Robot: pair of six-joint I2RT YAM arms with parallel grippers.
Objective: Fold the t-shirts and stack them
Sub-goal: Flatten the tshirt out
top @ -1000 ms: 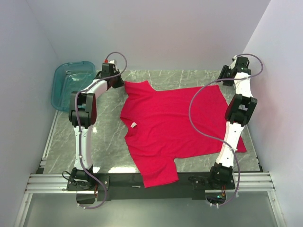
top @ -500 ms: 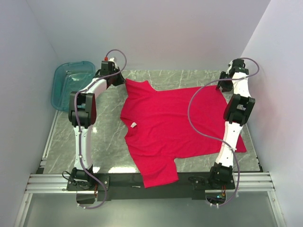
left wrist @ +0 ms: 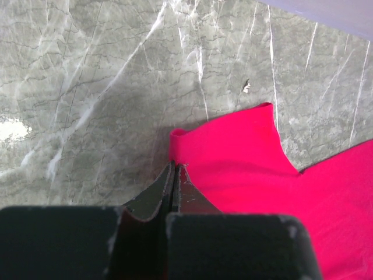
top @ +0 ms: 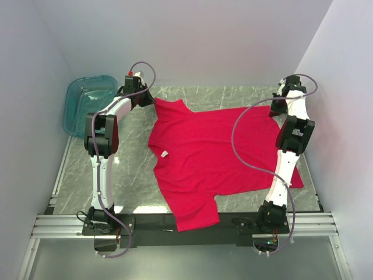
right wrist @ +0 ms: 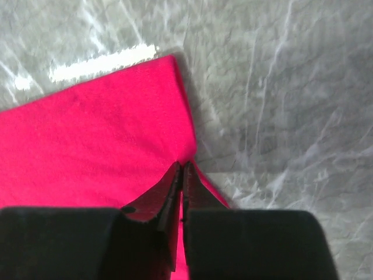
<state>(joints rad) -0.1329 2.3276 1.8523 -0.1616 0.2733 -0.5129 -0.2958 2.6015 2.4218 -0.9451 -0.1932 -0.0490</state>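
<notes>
My left pincer (left wrist: 173, 170) is clamped shut on the shirt's (top: 204, 151) sleeve hem, and my right pincer (right wrist: 181, 169) is shut on its bottom corner. The cloth lies flat between them. I'd raise both together, keeping that edge taut.

Label (top: 165, 154) on the shirt (top: 204, 157) is way too tiny to read from above, and the right arm (top: 287, 160) covers a strip of cloth along that side.
</notes>
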